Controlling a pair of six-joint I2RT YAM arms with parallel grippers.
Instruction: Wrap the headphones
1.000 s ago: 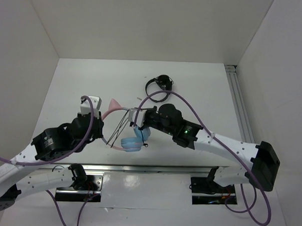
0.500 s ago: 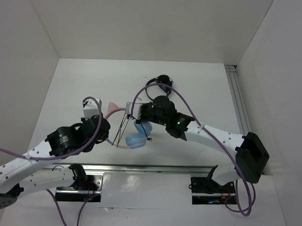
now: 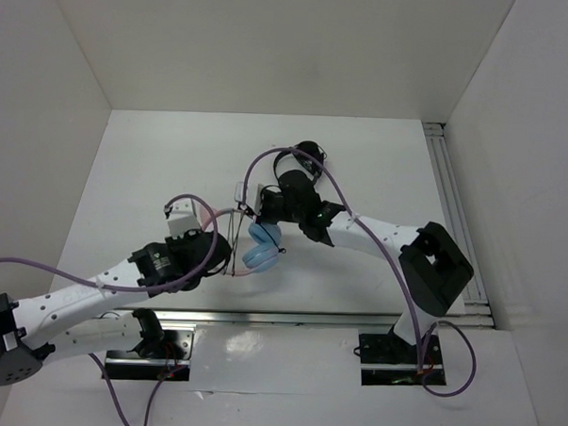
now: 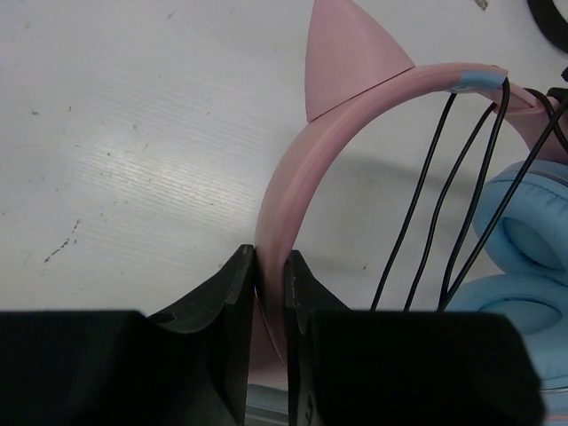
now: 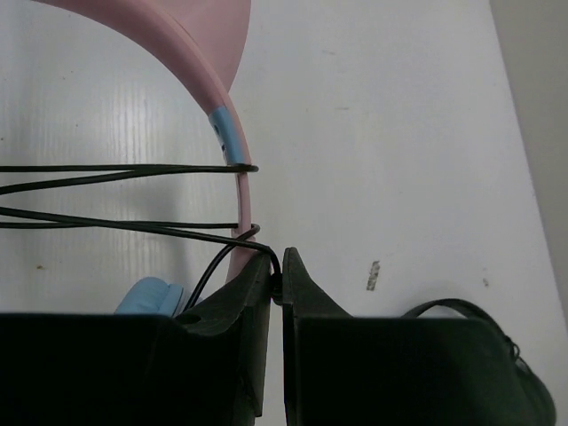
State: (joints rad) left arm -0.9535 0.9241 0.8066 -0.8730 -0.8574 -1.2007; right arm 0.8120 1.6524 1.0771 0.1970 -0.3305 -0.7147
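Top external: the headphones [image 3: 256, 248] sit near the middle of the table [image 3: 145, 160], between the two arms, with the blue earcups [image 3: 261, 242] just below the right wrist. The left gripper [image 3: 227, 264] comes in from the left and the right gripper [image 3: 250, 210] from the right. Both sets of jaws are buried under the wrists here, so we cannot read them from this view. The smaller black headphones [image 3: 303, 157] lie just behind the right arm, and we judge that a wide wrapping sweep could knock them. Left wrist: the left gripper is clenched on the pink headband [image 4: 288, 169], below the cat ear [image 4: 346, 62]. Several strands of the black cable [image 4: 439, 204] run from the band's far end down beside the earcups. The hold is narrow on a smooth curve, so a hard tug on the cable could pivot the band in the jaws. The band's lower run is hidden behind the fingers, and the earcups are cut off at the frame edge. Right wrist: the right gripper is pinched on the thin cable just beside the headband's end. The strand could slip through, slackening the loops until they slide off the band. We cannot tell whether the jaws also touch the band. The plug and any remaining free cable are out of sight.
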